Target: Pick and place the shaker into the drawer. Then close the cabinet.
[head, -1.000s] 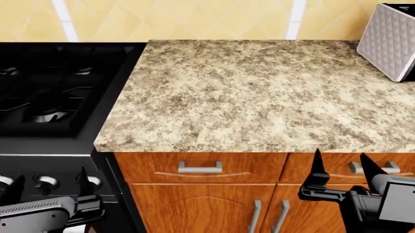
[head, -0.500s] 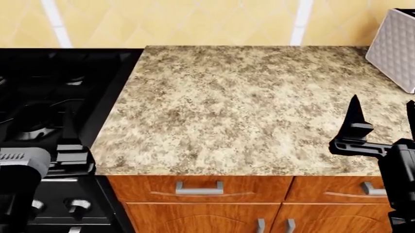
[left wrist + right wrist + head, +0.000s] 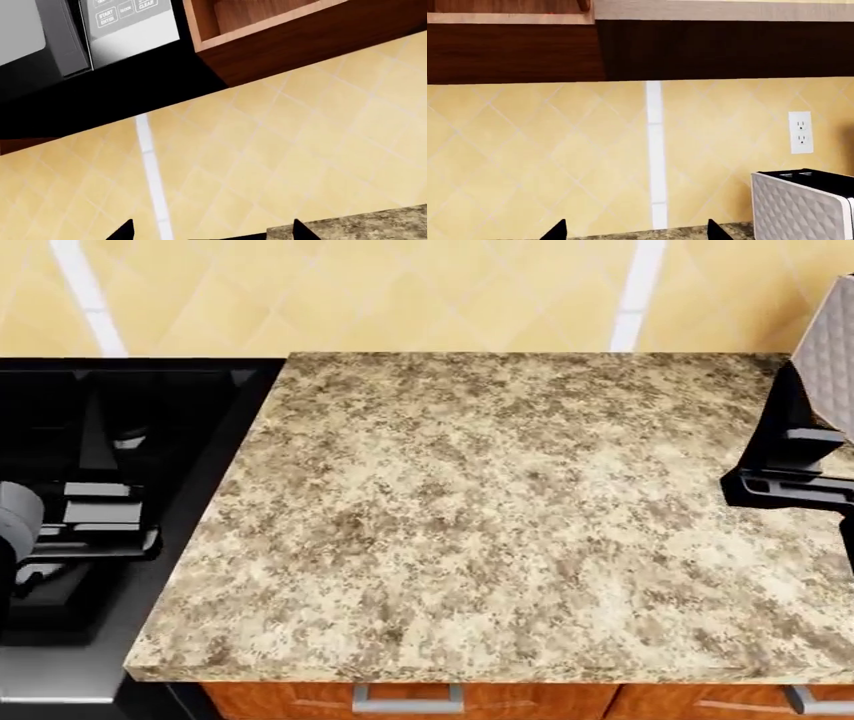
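- head view: since half a second ago my view has moved forward. the granite top (image 3: 521,510) of the cabinet (image 3: 534,702) now fills the frame, and only a thin strip of wood front with two silver handles (image 3: 407,700) shows at the bottom edge. the left gripper (image 3: 87,515) has risen over the black stove (image 3: 120,440), and the right gripper (image 3: 787,475) has climbed to the far right edge, in front of the quilted toaster (image 3: 830,360). i cannot tell from here how either claw stands.
- i see no shaker in any view, and no open drawer.
- left wrist view: two dark fingertips (image 3: 122,231) stand well apart at the frame edge, so that claw is released with nothing between. a microwave (image 3: 87,30) panel reads "start enter" and "clear"; smaller labels are blurred.
- right wrist view: fingertips (image 3: 555,231) are likewise spread and holding nothing. beyond them are the tiled wall, a wall outlet (image 3: 800,132) and the toaster (image 3: 800,207).
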Robot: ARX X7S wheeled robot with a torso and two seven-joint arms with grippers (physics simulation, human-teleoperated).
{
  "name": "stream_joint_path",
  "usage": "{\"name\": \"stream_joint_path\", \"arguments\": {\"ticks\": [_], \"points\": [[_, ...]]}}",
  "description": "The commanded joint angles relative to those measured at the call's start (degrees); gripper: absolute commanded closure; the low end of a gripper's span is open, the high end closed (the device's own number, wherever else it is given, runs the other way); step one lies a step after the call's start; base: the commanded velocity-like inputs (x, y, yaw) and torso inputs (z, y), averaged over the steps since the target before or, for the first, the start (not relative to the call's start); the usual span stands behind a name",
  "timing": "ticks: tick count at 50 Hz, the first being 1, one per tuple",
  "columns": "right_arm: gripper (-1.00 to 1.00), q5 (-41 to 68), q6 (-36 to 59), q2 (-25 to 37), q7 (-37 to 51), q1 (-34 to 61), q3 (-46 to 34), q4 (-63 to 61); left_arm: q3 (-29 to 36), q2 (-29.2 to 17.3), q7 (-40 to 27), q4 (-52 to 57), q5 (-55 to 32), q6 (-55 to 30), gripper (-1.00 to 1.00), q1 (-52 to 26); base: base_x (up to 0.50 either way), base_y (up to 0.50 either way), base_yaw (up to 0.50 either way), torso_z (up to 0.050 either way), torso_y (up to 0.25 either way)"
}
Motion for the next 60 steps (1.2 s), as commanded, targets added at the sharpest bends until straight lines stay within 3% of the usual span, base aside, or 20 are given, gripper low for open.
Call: {"name": "stream_joint_path", "arguments": {"ticks": [1, 15, 24, 40, 60], "points": [[-1.00, 5.1, 5.1, 1.6, 2.2, 4.2, 2.9, -3.0, 6.6, -5.3, -2.8, 0.9, -2.5, 2.8, -1.00, -7.2, 0.29, 0.00, 0.00, 0.000, 0.000], [-1.00, 7.8, 5.7, 2.4, 4.0, 4.7, 2.9, -3.3, 10.4, -8.5, -3.8, 0.7, -1.3, 7.2, -1.00, -8.1, 0.29, 0.00, 0.00, 0.000, 0.001], [-1.00, 15.2, 12.2, 3.8, 7.4, 12.1, 5.0, -2.4, 9.0, -7.3, -2.5, 0.0, -5.6, 4.1, -1.00, -13.7, 0.29, 0.00, 0.00, 0.000, 0.000], [-1.00, 21.5, 14.6, 4.5, 11.0, 14.8, 7.2, -2.2, 8.5, -7.4, -2.4, 0.4, -8.5, 1.9, -1.00, -17.5, 0.25, 0.00, 0.00, 0.000, 0.001], [-1.00, 24.6, 12.8, 5.7, 12.8, 13.9, 7.8, -2.2, 9.6, -8.9, -2.8, 0.6, -7.6, 4.3, -1.00, -16.6, 0.11, 0.00, 0.00, 0.000, 0.000]]}}
